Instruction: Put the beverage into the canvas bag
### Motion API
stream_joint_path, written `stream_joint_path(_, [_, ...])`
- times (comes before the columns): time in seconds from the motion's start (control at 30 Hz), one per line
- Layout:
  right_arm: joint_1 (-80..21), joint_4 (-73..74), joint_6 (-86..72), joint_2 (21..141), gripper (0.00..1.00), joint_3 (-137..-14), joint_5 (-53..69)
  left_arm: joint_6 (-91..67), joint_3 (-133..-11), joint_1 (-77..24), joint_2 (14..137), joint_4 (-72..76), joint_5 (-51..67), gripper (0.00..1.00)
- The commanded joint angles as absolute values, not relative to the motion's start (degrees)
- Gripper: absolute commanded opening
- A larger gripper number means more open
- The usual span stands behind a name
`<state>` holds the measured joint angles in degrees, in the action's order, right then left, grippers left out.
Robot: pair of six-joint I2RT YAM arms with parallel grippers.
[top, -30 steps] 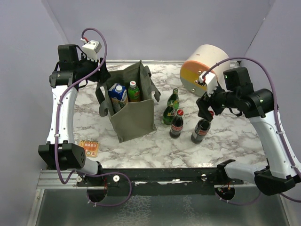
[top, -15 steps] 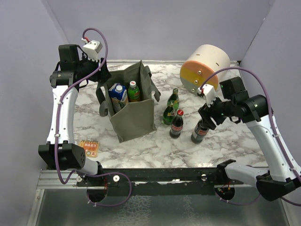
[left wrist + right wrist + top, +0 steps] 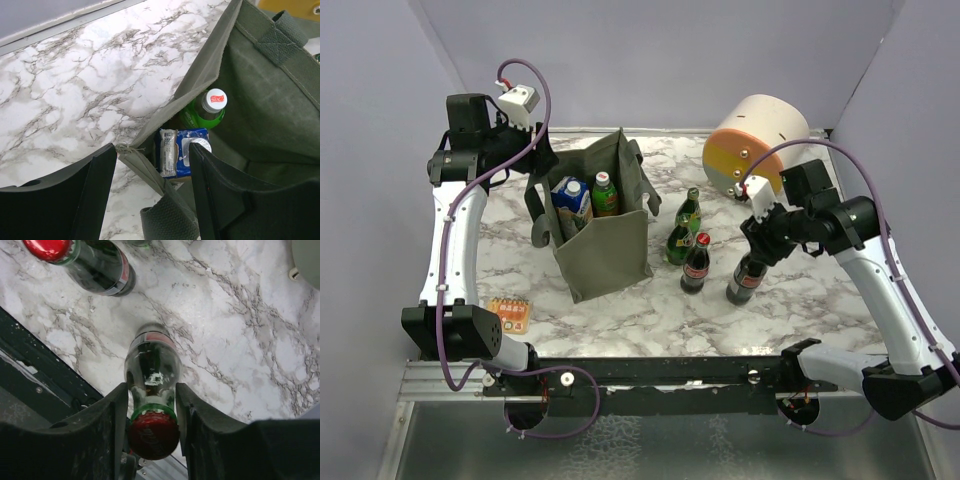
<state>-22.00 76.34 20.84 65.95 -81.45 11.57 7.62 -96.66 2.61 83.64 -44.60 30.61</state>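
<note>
Fingers of the right pincer lie against both sides of the neck of the cola bottle, just below its red cap, so this pincer is closed narrow on the bottle. The bottle stands upright on the marble table, outside the bag, towards 4 o'clock from the table's middle in the top view. Just beside it at 9 o'clock stands a second cola bottle, apart from the fingers. At 10 o'clock from the held bottle are two green glass bottles, close together. At 12 o'clock, at the far edge, a cream-and-orange cylinder lies on its side.

The left pincer stands wide at the far left rim of the canvas bag. The fabric edge runs between its fingers without being pinched, one finger outside and the other over the bag's mouth. The bag is upright and open, well apart from the held bottle at its 9 o'clock. Inside it are a blue carton and a green bottle with a white cap, side by side. An orange packet lies flat on the marble at 7 o'clock from the bag
</note>
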Motion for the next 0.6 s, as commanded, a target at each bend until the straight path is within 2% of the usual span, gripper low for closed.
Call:
stream_joint_path(0.0, [-21.71,73.17,20.65,65.97,0.38,-81.18,9.23,7.2,-97.47,2.02,82.75,-43.11,33.05,0.62])
stream_joint_path(0.23, [-21.57,72.81,20.74,65.17,0.19,-81.98,8.27,7.49,-98.17,1.91,83.26,-43.0,32.96,0.62])
stream_joint_path(0.4, [-21.18,72.33,20.87,66.49,0.02,-86.99,6.56,7.79,-99.43,1.79,84.23,-42.92,32.82,0.62])
stream_joint_path(0.57, [-21.18,72.51,20.97,69.97,0.01,-95.04,5.58,8.29,-99.83,1.54,84.93,-42.99,32.66,0.62])
